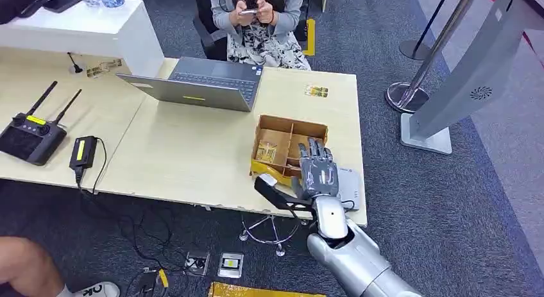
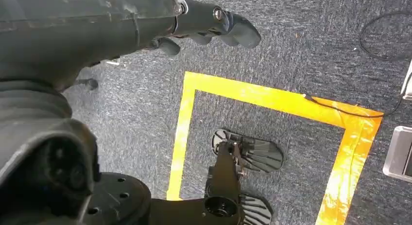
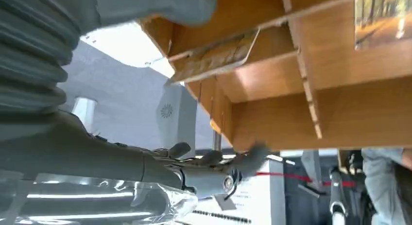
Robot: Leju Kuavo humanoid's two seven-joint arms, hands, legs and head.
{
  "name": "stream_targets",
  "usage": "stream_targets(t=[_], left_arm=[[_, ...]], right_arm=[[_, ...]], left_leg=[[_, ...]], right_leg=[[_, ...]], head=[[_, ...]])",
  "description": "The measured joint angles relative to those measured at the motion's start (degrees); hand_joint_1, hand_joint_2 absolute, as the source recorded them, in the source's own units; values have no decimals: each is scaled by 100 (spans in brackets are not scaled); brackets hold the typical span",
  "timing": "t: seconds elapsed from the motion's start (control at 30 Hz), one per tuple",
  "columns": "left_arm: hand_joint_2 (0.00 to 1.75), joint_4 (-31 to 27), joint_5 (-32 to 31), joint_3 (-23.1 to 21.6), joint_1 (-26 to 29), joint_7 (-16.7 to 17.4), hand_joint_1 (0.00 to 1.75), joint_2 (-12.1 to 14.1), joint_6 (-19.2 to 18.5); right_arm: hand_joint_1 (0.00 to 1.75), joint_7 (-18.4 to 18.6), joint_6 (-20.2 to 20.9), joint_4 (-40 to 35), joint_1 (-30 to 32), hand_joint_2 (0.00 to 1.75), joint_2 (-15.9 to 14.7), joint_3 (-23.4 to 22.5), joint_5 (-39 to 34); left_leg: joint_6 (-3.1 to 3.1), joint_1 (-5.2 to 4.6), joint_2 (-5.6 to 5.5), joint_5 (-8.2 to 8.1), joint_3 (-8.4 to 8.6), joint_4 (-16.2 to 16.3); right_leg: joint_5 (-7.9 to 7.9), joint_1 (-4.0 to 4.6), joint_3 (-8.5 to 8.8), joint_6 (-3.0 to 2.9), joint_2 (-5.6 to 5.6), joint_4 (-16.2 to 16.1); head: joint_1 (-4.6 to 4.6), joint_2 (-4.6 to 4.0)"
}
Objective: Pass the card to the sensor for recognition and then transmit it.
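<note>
The wooden divided box [image 1: 290, 145] sits just under the right hand [image 1: 319, 172] — its fingers apart, empty, poised to reach in. A card [image 1: 267, 151] lies in a compartment left of the fingertips, not yet gripped. The left hand [image 2: 214, 25] hangs idle, fingers nearly straight.

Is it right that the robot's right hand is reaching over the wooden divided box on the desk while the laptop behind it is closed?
Not quite. The laptop is open, its keyboard showing and its lid laid back, as the head view shows. The rest holds: the right hand reaches over the near edge of the wooden divided box on the desk.
</note>
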Motion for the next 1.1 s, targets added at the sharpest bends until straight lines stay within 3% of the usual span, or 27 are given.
stream_targets(t=[0.43,0.47,0.53,1.1], left_arm=[[0,0,0,0,-1,28,0,-2,-15],[0,0,0,0,-1,28,0,-2,-15],[0,0,0,0,-1,28,0,-2,-11],[0,0,42,0,-1,31,0,-2,0]], right_arm=[[0,64,-107,306,-82,175,-44,-4,131],[37,59,-107,324,-86,175,-44,-4,123],[169,26,-105,369,-100,175,-44,-7,88],[175,-218,-70,568,-177,175,-29,-2,-277]], left_leg=[[0,0,0,0,0,0],[0,0,0,0,0,0],[0,0,0,0,0,0],[0,0,0,0,0,0]], right_leg=[[0,0,0,0,0,0],[0,0,0,0,0,0],[0,0,0,0,0,0],[0,0,1,0,0,0]], head=[[0,0],[0,0],[0,0],[2,0]])
